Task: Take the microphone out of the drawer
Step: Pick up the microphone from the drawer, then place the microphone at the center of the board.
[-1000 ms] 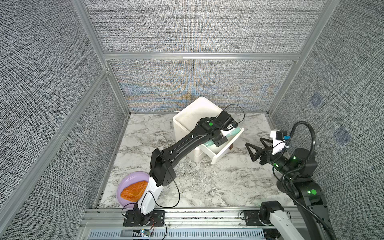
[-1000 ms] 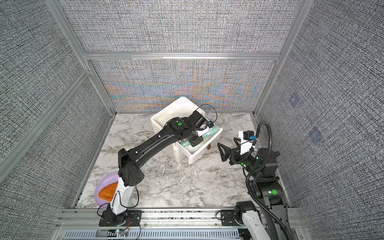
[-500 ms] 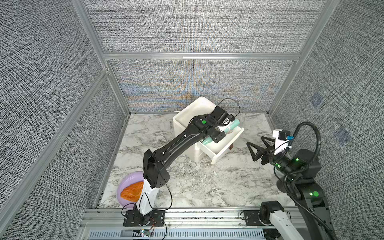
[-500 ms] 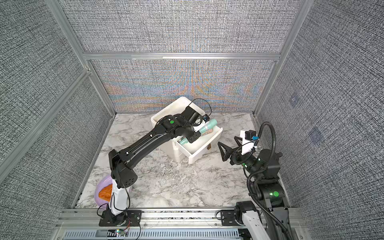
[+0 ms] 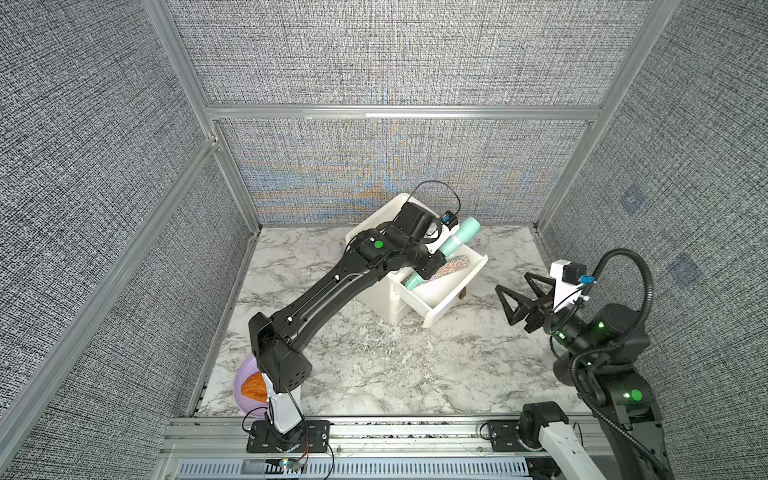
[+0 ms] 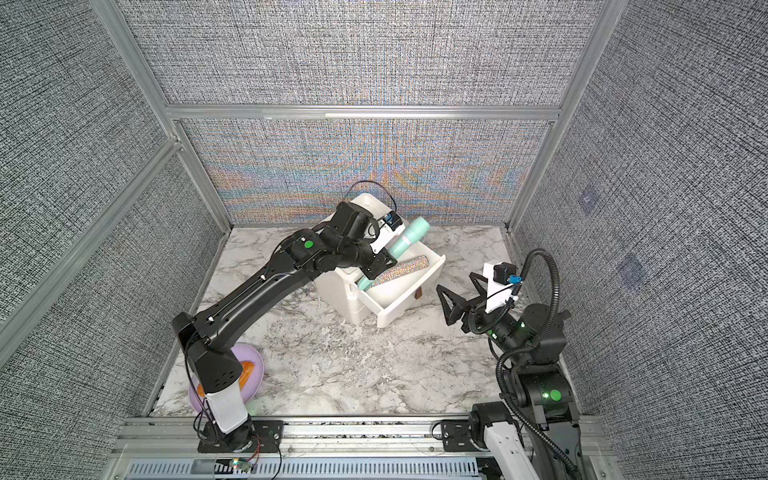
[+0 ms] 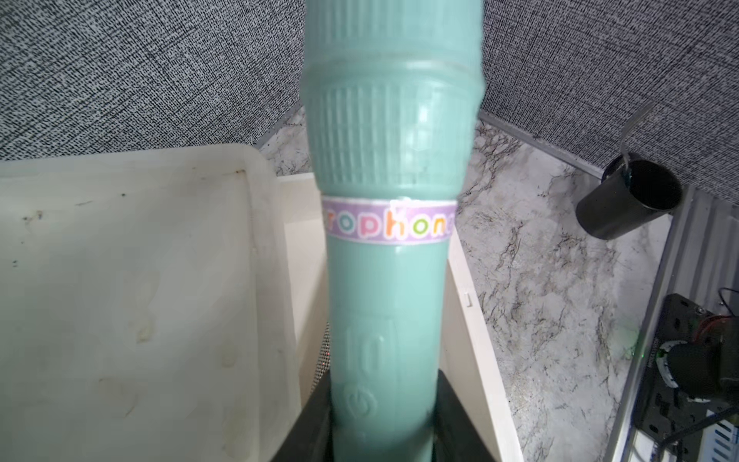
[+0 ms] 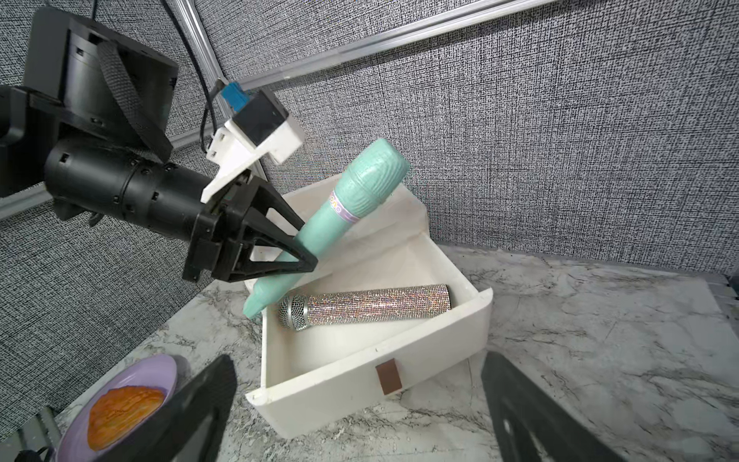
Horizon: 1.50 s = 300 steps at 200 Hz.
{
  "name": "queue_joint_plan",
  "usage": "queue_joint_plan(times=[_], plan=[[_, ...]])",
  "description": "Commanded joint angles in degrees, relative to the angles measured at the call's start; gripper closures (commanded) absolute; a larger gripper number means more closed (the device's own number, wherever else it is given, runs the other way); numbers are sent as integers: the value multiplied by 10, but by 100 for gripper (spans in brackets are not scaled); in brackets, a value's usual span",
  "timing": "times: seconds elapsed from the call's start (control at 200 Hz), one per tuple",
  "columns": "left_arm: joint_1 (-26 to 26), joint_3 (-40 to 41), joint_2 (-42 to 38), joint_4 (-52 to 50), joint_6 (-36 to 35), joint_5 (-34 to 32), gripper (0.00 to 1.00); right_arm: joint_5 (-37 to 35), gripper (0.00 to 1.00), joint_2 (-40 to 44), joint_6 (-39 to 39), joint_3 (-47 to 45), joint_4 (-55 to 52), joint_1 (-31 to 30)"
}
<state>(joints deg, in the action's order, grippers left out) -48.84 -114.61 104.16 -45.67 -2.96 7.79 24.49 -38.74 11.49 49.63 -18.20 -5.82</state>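
Observation:
A teal toy microphone (image 8: 352,196) is tilted head-up above the open white drawer (image 8: 340,376), with my left gripper (image 8: 308,246) shut on its handle. Its tail end hangs over the drawer's left end. It shows in both top views (image 5: 457,239) (image 6: 409,237) and fills the left wrist view (image 7: 384,280). A second, glitter-silver microphone (image 8: 376,308) lies flat inside the drawer (image 5: 453,299). My right gripper (image 5: 512,281) stands open to the right of the drawer, holding nothing, its fingers (image 8: 200,400) wide apart facing the drawer front.
The drawer juts out of a white cabinet (image 5: 374,299) at the back of the marble table. A purple bowl (image 5: 243,384) with an orange food item (image 8: 124,412) sits at the front left by the left arm's base. Grey fabric walls close in three sides.
My left arm has raised the teal microphone out of the drawer, its head swinging up toward the back wall. The right gripper has hardly moved.

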Motion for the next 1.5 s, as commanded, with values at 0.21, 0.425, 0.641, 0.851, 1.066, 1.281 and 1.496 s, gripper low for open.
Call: queue_joint_plan(times=[0.21, 0.425, 0.641, 0.851, 1.066, 1.281, 1.496], plan=[[6, 74, -71, 73, 39, -5, 100, 13, 2, -4, -2, 2, 11, 0], [10, 142, -165, 90, 52, -43, 100, 18, 2, -8, -3, -12, 24, 0], [14, 215, -267, 90, 65, -98, 100, 23, 2, -13, -7, -19, 34, 0], [16, 277, -349, 95, 70, -150, 100, 42, 2, -35, 3, -30, 56, 0], [24, 316, -398, 89, 89, -219, 100, 54, 2, -44, 8, -30, 68, 0], [58, 357, -434, 90, 123, -260, 100, 57, 2, -53, 13, -31, 75, -2], [91, 389, -450, 96, 169, -266, 100, 59, 2, -65, 16, -32, 82, -5]])
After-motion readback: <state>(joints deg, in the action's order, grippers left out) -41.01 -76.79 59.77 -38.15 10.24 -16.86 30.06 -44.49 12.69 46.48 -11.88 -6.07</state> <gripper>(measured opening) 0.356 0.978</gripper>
